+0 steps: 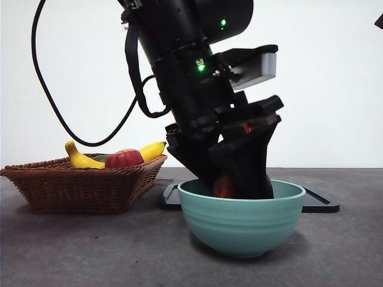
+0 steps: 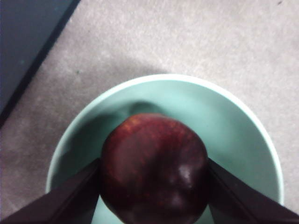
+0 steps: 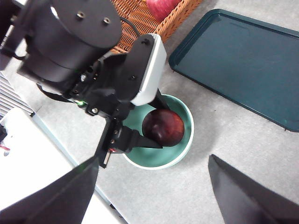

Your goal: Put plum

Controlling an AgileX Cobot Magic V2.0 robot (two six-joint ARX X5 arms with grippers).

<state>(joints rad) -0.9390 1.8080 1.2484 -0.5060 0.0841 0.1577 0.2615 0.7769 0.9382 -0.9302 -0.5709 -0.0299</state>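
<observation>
Here's the plum (image 2: 154, 168) inside the bowl (image 1: 242, 221), clamped between the left gripper (image 1: 239, 179) jaws, with the basket (image 1: 84, 185) off to the bowl's left holding bananas (image 1: 81, 158) and an apple (image 1: 124, 158), and the tray (image 3: 243, 60) lying behind the bowl.

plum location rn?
The plum sits between the left gripper's jaws, low inside the green bowl, right of the wicker basket in the front view.

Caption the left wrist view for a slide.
Left gripper holds the dark plum between its jaws, inside the green bowl on the grey table.
</observation>
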